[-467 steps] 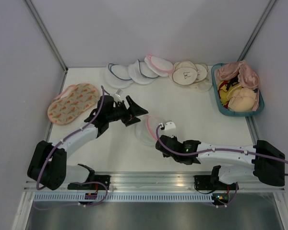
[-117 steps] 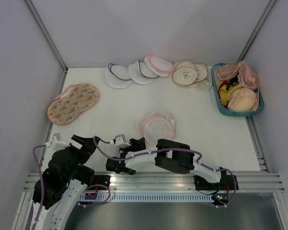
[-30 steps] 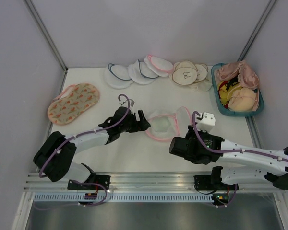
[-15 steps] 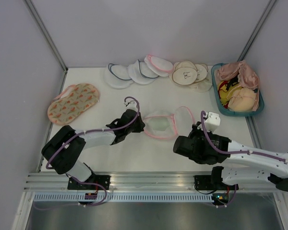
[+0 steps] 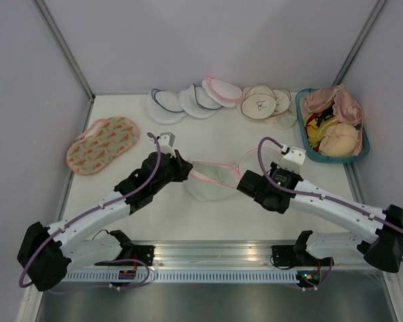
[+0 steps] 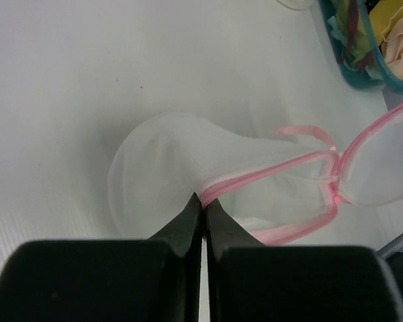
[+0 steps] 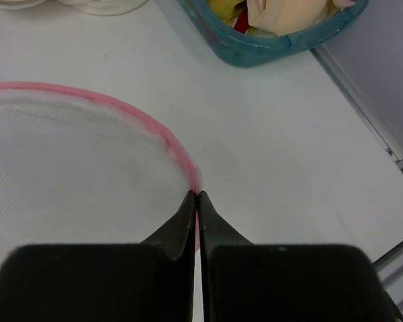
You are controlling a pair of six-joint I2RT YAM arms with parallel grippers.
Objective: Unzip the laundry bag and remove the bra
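Pinching 1 laundry bag trim | left fingers, right fingers | 1 basket

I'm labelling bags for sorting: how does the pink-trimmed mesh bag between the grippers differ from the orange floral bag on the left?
The laundry bag is white see-through mesh with pink trim; the floral bag is an opaque orange print. The laundry bag is pinched at its trim by the left gripper and right gripper, spread open between them; the floral bag lies flat, untouched. Both are soft fabric pouches.
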